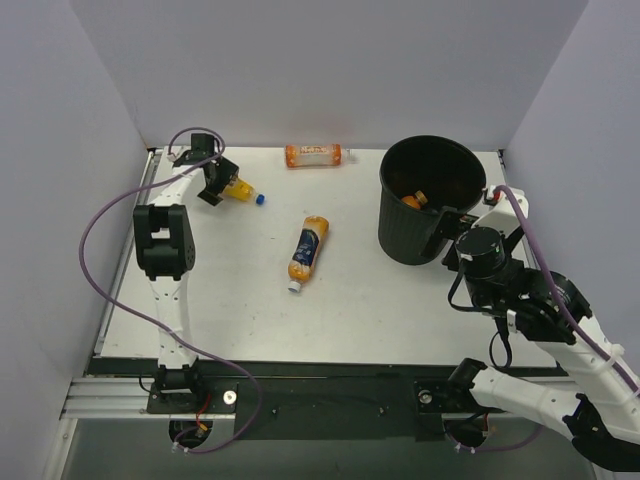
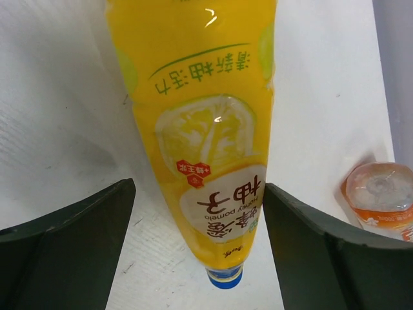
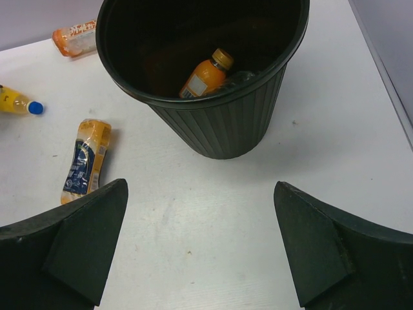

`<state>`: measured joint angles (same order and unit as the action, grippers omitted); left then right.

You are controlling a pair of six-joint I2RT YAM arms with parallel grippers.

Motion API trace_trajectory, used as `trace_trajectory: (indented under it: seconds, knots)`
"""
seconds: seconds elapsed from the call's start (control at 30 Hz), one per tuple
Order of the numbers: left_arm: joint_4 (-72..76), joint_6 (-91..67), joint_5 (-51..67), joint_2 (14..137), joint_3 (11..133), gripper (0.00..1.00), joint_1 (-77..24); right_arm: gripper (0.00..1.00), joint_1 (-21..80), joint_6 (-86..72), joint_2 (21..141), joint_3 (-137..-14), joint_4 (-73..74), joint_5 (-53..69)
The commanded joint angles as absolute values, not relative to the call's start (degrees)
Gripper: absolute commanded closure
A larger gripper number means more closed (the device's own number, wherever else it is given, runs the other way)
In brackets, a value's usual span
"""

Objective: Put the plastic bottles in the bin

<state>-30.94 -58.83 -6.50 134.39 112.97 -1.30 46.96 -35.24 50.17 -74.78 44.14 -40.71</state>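
Note:
A yellow bottle with a blue cap point(image 2: 206, 142) lies on the table between my left gripper's point(image 2: 200, 213) open jaws; it also shows in the top view point(image 1: 240, 190), with the left gripper point(image 1: 214, 184) over its base end. A bottle with a dark blue label point(image 1: 308, 250) lies mid-table. An orange bottle with a white label point(image 1: 313, 155) lies by the back wall. The black bin point(image 1: 400, 235) stands at the right and holds an orange bottle point(image 3: 205, 74) and something clear point(image 3: 235, 79). My right gripper point(image 3: 200, 239) is open and empty just in front of the bin point(image 3: 219, 123).
White walls enclose the table at the back and both sides. The left arm's purple cable point(image 1: 95, 225) loops over the left table edge. The orange bottle's base point(image 2: 381, 194) lies to the right of the left gripper.

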Motion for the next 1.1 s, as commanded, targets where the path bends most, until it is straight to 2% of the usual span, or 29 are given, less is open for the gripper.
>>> trace_trajectory:
  seconds: [0.0,0.03,0.13,0.23,0.4,0.5,0.63,0.73,0.9,1.07]
  knots:
    - [-32.09,-55.47,-8.52,133.25,113.83,0.18,-2.63,0.1,47.37,-36.21,51.32,-73.65,42.63,-40.78]
    - [-29.47,-54.85,-9.13,130.54,110.16,0.21,-2.98,0.1,47.37,-36.04,52.02,-73.83,42.37,-40.43]
    - [-24.09,-53.96,-8.97,125.43,102.5,0.43,-3.87,0.1,47.37,-35.25,53.52,-74.44,41.05,-39.12]
    - [-21.97,-51.43,-7.04,120.43,97.04,0.49,-3.43,0.1,47.37,-33.93,55.8,-76.28,40.43,-38.24]
    - [-21.89,-45.45,-1.69,110.23,92.39,0.5,-3.43,0.1,47.46,-30.86,59.14,-78.48,37.89,-32.63]
    - [-20.48,-42.73,10.24,103.39,89.48,0.55,-4.91,0.11,48.16,-28.4,62.57,-80.59,35.87,-27.09]
    - [-23.2,-38.77,16.69,95.65,85.26,0.55,-9.39,0.11,51.32,-24.71,68.28,-84.37,33.84,-23.13]
    - [-18.22,-40.16,30.1,91.15,79.74,0.55,-10.37,0.11,52.03,-21.37,73.55,-88.84,36.38,-23.55]
    - [-13.72,-44.55,34.45,83.33,74.54,0.58,-14.14,0.1,52.21,-21.53,77.08,-89.83,33.85,-14.88]
    - [-6.43,-50.44,33.66,77.62,66.37,0.61,-18.71,0.1,52.29,-24.25,79.89,-89.03,30.42,-11.26]
